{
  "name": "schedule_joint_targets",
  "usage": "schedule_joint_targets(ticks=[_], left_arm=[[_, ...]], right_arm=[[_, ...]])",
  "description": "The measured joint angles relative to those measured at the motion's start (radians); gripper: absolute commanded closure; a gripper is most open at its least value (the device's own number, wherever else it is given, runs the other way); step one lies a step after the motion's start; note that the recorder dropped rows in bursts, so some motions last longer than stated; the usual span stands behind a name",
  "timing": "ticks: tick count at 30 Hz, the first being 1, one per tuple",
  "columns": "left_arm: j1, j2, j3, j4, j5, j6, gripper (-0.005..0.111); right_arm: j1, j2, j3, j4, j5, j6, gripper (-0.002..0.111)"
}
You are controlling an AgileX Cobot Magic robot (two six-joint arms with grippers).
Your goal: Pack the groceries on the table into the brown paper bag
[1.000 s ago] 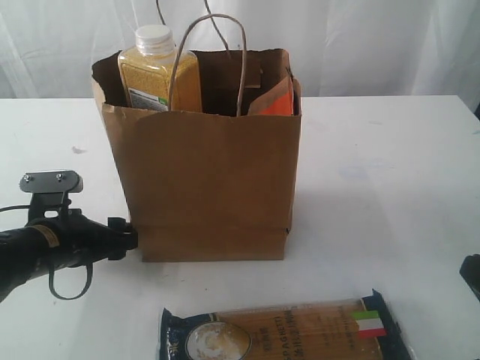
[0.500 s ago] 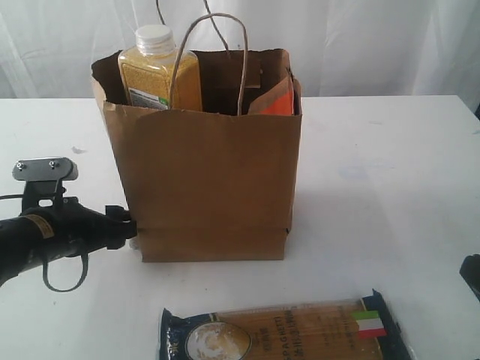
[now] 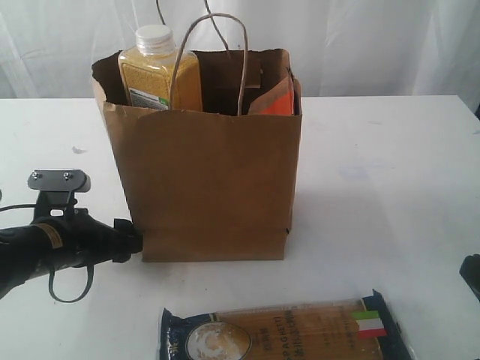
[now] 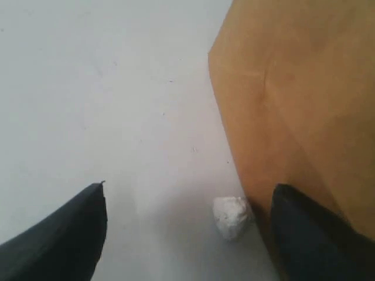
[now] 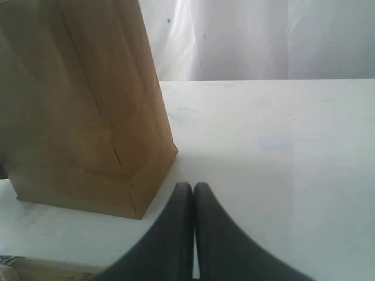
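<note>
The brown paper bag (image 3: 202, 180) stands upright mid-table. Above its rim rise the white-capped bottle of yellow grains (image 3: 154, 71) and the orange-labelled pouch (image 3: 277, 101). The blue-ended spaghetti pack (image 3: 285, 334) lies flat on the table in front of the bag. Neither jar is in view. My left gripper (image 3: 129, 238) is low at the bag's bottom left corner. In the left wrist view that gripper (image 4: 190, 190) is open, one finger against the bag wall (image 4: 299, 117). My right gripper (image 5: 192, 186) is shut and empty, off the bag's right front corner (image 5: 82, 117).
A small white pebble-like bit (image 4: 231, 215) lies on the white table (image 3: 375, 172) between the left jaws, beside the bag's base. A white curtain hangs behind. The right arm (image 3: 472, 274) shows only at the right edge of the exterior view.
The left arm drew back a little to the left and rose, then came back down and right to the bag's bottom corner. Bag, groceries and right gripper have not moved.
</note>
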Motion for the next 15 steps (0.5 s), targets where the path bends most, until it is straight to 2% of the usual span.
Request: schedule_joint_targets(ticks=[6,10,15], left_arm=[[-0.027,0.007,-0.037,-0.001,0.061,0.0,0.032],[-0.03,0.007,-0.041,0.001,0.089,0.006,0.053],[-0.03,0.007,-0.042,-0.011,0.13,0.041,0.072]], right_arm=[[0.0,0.0,0.0,0.0,0.0,0.0,0.108],[0.0,0.0,0.0,0.0,0.0,0.0,0.108],[0.0,0.0,0.0,0.0,0.0,0.0,0.108]])
